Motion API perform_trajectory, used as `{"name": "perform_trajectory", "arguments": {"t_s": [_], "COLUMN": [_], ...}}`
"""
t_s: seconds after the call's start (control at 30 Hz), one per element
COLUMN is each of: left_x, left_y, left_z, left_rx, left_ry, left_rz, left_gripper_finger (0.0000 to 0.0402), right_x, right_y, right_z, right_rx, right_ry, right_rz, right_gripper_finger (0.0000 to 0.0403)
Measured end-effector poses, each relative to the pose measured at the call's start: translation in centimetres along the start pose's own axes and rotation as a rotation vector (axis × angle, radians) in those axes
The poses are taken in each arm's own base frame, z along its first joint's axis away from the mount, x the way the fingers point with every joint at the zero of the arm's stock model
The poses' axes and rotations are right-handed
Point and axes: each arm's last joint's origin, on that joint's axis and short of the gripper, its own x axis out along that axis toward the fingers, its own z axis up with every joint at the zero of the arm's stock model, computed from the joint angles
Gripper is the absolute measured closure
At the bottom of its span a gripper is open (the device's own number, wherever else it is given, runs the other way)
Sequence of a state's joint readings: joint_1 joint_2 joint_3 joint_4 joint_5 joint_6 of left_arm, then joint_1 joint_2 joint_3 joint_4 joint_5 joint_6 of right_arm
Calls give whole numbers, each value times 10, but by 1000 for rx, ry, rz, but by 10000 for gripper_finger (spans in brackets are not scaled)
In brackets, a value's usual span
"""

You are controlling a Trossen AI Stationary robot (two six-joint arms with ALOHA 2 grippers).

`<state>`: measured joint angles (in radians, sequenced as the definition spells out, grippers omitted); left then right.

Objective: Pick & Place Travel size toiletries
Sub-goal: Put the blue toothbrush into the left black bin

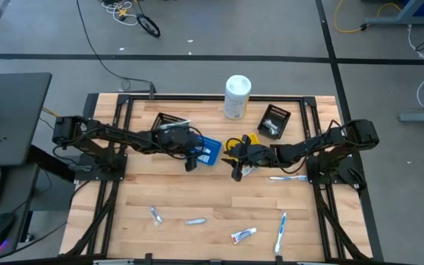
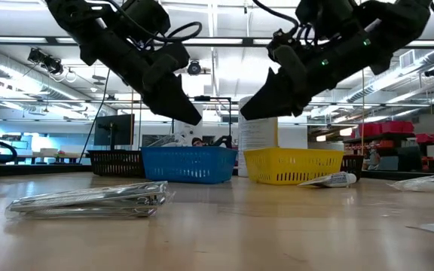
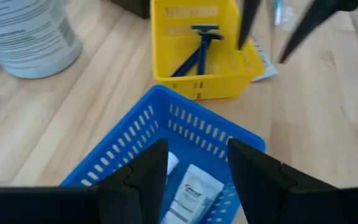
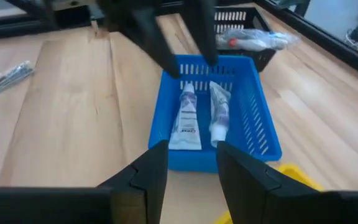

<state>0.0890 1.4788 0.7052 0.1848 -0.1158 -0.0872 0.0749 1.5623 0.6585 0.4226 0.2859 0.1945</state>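
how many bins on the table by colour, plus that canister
blue plastic slotted bin: 1
yellow plastic slotted bin: 1
black mesh bins: 2
large white cylindrical canister: 1
total: 5

- Left gripper (image 1: 191, 163) hangs at the blue bin (image 1: 210, 151), right gripper (image 1: 238, 171) beside the yellow bin (image 1: 250, 139)
- White canister (image 1: 236, 96) stands behind them
- Toiletries (image 1: 243, 235) lie scattered along the table's (image 1: 138, 191) near side
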Motion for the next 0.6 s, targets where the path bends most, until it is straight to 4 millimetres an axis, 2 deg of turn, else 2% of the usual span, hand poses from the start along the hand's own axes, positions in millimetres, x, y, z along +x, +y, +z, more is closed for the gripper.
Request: {"name": "perform_trajectory", "arguments": {"t_s": [0.2, 0.6], "left_x": [-1, -1], "left_y": [-7, -8], "left_z": [-1, -1], "left_rx": [22, 77], "left_ry": [0, -1], "left_rz": [-19, -23], "left_gripper_finger": [226, 226], "right_x": [-1, -1], "right_y": [-3, -3], "right_z": [-9, -9], "right_rx": [32, 33], "right_ry": [19, 18], "right_rz": [-6, -7], "right_gripper_finger": [257, 257]}}
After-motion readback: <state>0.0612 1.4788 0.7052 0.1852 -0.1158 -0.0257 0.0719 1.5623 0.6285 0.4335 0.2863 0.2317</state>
